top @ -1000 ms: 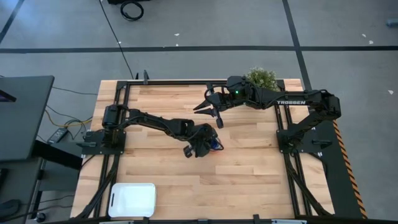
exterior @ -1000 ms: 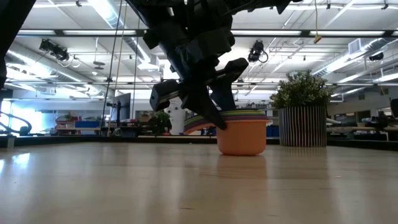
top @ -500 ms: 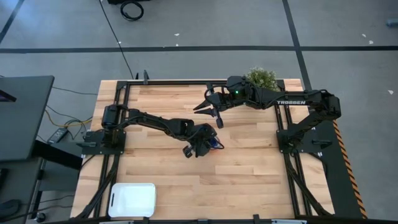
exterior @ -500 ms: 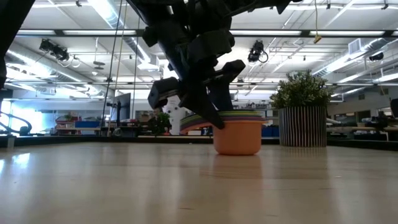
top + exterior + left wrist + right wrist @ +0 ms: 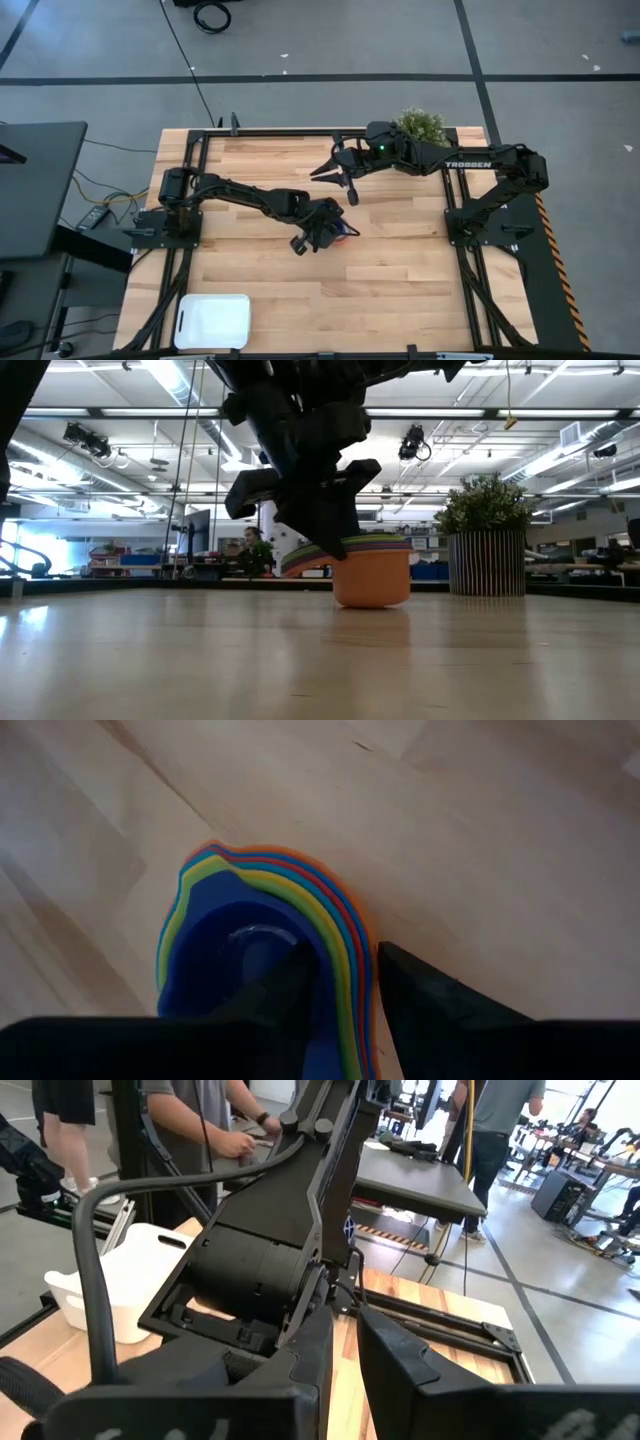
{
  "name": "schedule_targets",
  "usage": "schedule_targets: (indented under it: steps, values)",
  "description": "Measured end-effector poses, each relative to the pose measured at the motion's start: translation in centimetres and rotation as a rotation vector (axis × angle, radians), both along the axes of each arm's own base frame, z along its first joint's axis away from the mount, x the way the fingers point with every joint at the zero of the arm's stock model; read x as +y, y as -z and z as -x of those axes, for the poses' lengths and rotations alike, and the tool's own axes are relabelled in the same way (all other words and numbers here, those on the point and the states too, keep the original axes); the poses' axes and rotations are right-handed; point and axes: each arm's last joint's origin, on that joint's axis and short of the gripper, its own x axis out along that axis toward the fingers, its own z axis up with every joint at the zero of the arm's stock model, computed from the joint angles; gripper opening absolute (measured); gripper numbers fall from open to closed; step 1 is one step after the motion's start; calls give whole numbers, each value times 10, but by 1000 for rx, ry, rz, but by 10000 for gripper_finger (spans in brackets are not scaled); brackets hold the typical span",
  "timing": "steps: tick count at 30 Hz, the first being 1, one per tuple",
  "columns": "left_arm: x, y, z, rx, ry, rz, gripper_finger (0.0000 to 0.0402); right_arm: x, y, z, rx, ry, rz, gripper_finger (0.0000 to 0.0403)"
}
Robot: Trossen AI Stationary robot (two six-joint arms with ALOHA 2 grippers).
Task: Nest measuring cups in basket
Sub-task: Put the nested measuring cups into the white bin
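near the middle of the table, my left gripper is down on the measuring cups, and they're all stacked one inside another: navy innermost, then green, yellow, bright blue, red and orange rims fanning out around it. my left fingers are clamped on the stack's rim, one finger inside the navy bowl and the other outside against the orange edge. from table height the orange cup forms the base of the stack, with the coloured rims layered on top and my gripper hanging over its side; whether the base sits on the wood or just above it, i can't tell.

over at the table's near left corner, the basket lies well apart from the stack, white and with nothing visible inside it.

my right gripper hovers toward the far side of the table, above and beyond the stack, holding nothing, its fingers parted only by a narrow gap. just beside my right arm stands a potted plant at the far edge. people stand in the room beyond.
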Motion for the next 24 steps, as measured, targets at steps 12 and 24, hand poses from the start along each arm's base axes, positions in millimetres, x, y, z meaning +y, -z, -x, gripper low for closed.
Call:
schedule_targets:
  steps: [12,24]
  values:
    - [-4,0,1,24,-106,61,119,0,-2,0,-16,-1,1,57]
    - [-4,0,1,19,-135,29,55,2,-2,0,-10,-47,-64,57]
